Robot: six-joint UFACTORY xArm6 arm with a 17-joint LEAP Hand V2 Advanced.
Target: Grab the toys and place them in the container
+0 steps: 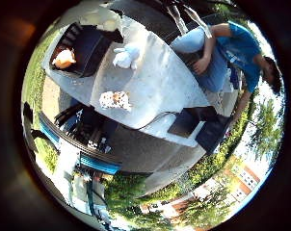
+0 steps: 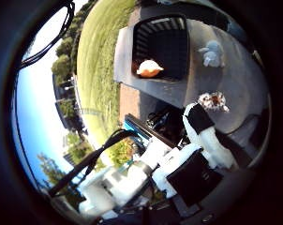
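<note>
Orange toy [image 2: 149, 68] lay inside the dark slatted container [image 2: 161, 46], low against one wall; its outline was rounded, no detail of face or limbs could be made out. Container sat at one end of the pale table [image 1: 169, 82], near the corner.

White plush toy [image 1: 125, 55] rested on the tabletop just beside the container, apart from its wall. Shape suggested ears or limbs, but what animal it was could not be told. Spotted toy [image 1: 115, 100], white with brown patches, lay further along the table close to the edge, well apart from the white plush toy. Its form was also unclear.

Hand [image 2: 197, 150] showed in the thumb-side view: white and black parts crowding the near side, one white finger with a black tip [image 2: 198, 118] reaching out straight toward the spotted toy, short of it. Nothing was held; fingers looked extended, though most of the hand was out of frame.

Dark shapes under the table edge were too murky to identify. A dark flat object [image 1: 184, 122] lay near the table's other end, partly in shadow. Beyond the table: grass [image 2: 97, 70], trees, brick buildings [image 1: 242, 180].
</note>
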